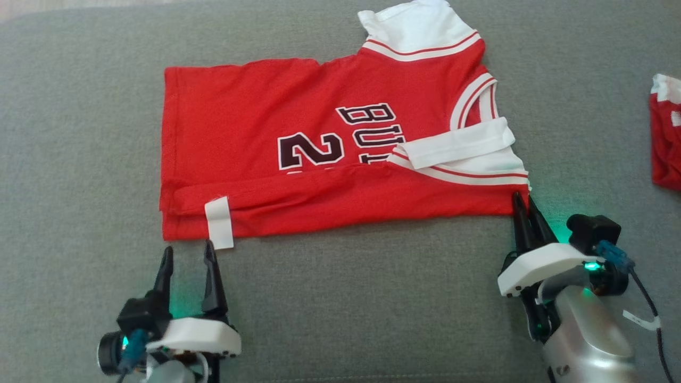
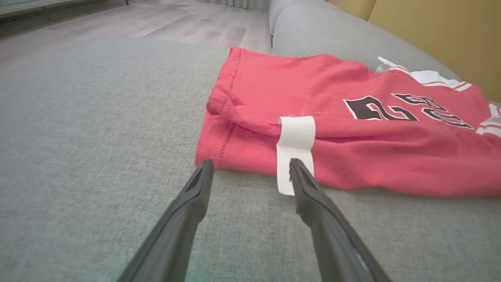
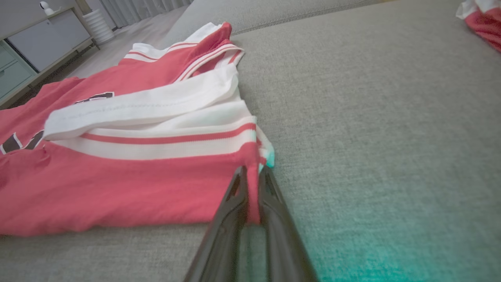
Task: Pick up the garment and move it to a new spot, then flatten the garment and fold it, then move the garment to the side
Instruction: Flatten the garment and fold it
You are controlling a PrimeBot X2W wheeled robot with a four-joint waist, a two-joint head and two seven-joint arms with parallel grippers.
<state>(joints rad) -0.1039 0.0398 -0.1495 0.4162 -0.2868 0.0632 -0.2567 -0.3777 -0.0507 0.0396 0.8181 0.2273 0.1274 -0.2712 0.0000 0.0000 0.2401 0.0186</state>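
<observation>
**Red jersey (image 1: 319, 159) pinched at one corner on a grey cushion (image 1: 372, 298)**

In the head view the red jersey lies flat across the middle of the cushion. Its hem is toward 9 o'clock and its neckline toward 3 o'clock. The long edge on its 6 o'clock side is doubled over onto the front, hiding the lower part of the black number and lettering. One white sleeve (image 1: 457, 143) lies folded across the chest at the 3 o'clock end. Another white sleeve (image 1: 412, 24) sticks out toward 12 o'clock. A white tag (image 1: 219, 222) hangs over the doubled edge near the hem corner, its lower end resting on the cushion.

The left gripper (image 1: 189, 246) sits at 7 o'clock with its fingers spread apart and pointing toward 12 o'clock. It holds nothing, and its tips stop just short of the jersey's near edge. In the left wrist view one fingertip of the left gripper (image 2: 250, 162) overlaps the tag (image 2: 295, 137); I cannot tell whether they touch.

The right gripper (image 1: 522, 198) sits at 4 o'clock, fingers drawn together on the jersey's near corner at the shoulder end. The right wrist view shows red cloth caught between the fingers of the right gripper (image 3: 253, 170).

A second red-and-white garment (image 1: 665, 138) lies at the 3 o'clock edge, well apart from the jersey.
</observation>
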